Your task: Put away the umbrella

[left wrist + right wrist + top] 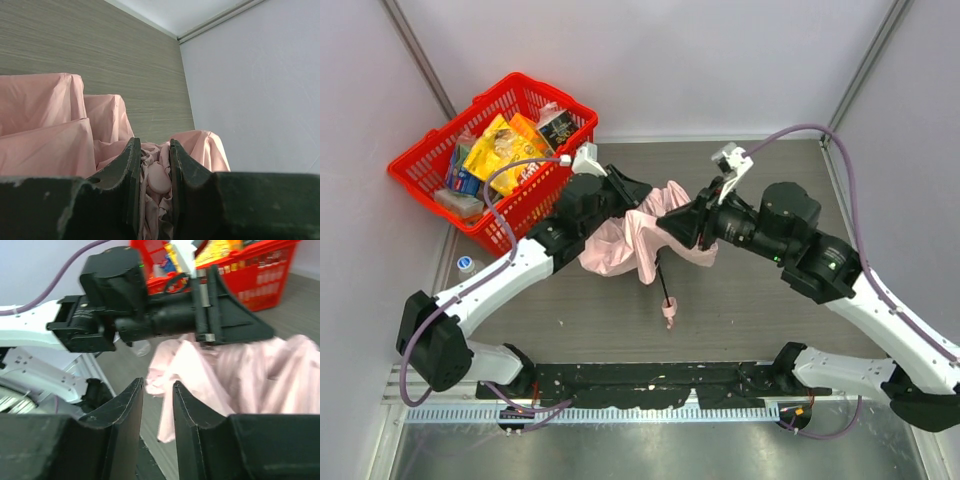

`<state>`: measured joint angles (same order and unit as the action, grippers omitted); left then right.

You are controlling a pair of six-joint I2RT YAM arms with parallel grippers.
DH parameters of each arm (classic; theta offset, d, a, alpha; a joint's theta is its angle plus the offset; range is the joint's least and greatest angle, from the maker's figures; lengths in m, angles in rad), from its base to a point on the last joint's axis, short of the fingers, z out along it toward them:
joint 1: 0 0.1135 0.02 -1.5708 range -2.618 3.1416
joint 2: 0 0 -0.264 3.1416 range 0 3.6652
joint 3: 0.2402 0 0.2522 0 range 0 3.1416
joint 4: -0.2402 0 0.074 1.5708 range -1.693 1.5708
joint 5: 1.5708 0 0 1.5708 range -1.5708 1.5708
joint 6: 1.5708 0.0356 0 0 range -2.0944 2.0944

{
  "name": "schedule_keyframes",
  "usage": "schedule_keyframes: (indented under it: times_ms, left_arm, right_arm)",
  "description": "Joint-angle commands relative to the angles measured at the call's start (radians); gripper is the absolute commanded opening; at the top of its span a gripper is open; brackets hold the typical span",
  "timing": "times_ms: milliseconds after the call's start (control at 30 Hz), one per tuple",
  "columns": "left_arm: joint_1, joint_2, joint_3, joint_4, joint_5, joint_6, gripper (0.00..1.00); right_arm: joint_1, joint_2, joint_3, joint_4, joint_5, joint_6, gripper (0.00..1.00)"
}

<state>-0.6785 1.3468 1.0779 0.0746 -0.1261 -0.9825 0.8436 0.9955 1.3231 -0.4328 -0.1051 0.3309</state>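
Observation:
The umbrella hangs crumpled from my left gripper above mid-table, its pale pink fabric bunched up, with its thin black shaft running toward me to the small pink handle. My left gripper sits at the fabric's far-left edge; in the left wrist view it is shut on a wad of the fabric with a small pink tip caught in it. My right gripper is at the fabric's right side. In the right wrist view it stands narrowly open, with the umbrella fabric just beyond its tips and nothing between them.
A red basket full of snack packets stands at the back left, close behind my left arm. A small clear bottle stands by the left wall. Walls close in the table on three sides.

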Motion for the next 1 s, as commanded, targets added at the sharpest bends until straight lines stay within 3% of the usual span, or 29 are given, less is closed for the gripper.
schedule_keyframes:
  times_ms: [0,100,167,267,400,467,500,567,700,900,967]
  left_arm:
    - [0.000,-0.002,0.083,0.053,-0.030,-0.033,0.00]
    - [-0.003,-0.006,0.093,0.051,-0.015,-0.053,0.00]
    - [-0.007,-0.012,0.099,0.034,-0.015,-0.053,0.00]
    - [-0.013,-0.029,0.100,0.019,-0.012,-0.051,0.00]
    - [-0.023,-0.047,0.085,0.031,-0.009,-0.044,0.00]
    - [-0.023,-0.058,0.071,0.060,0.014,-0.033,0.00]
    - [-0.023,-0.069,0.059,0.082,0.019,-0.028,0.00]
    - [-0.023,-0.096,0.016,0.163,0.032,-0.015,0.00]
    - [-0.018,-0.135,-0.049,0.306,0.077,0.010,0.00]
    - [-0.013,-0.166,-0.052,0.257,0.014,0.019,0.00]
    - [-0.013,-0.179,-0.081,0.310,-0.012,0.007,0.00]
  right_arm:
    - [0.031,0.051,-0.063,0.146,-0.130,0.049,0.36]
    - [0.031,0.072,-0.104,0.179,-0.111,0.039,0.48]
    - [0.032,0.075,-0.149,0.219,-0.090,0.043,0.68]
    - [0.051,0.101,-0.162,0.212,0.046,0.007,0.72]
    - [0.051,0.146,-0.139,0.218,0.077,-0.007,0.72]
    - [0.051,0.156,-0.147,0.227,0.180,-0.009,0.47]
    - [0.051,0.167,-0.136,0.194,0.235,-0.013,0.16]
    - [0.051,0.170,-0.137,0.137,0.240,-0.013,0.05]
    - [0.051,0.103,-0.238,0.195,0.151,0.017,0.01]
    - [0.052,0.040,-0.301,0.166,0.162,0.066,0.01]
    - [0.052,-0.006,-0.344,0.183,0.180,0.102,0.01]
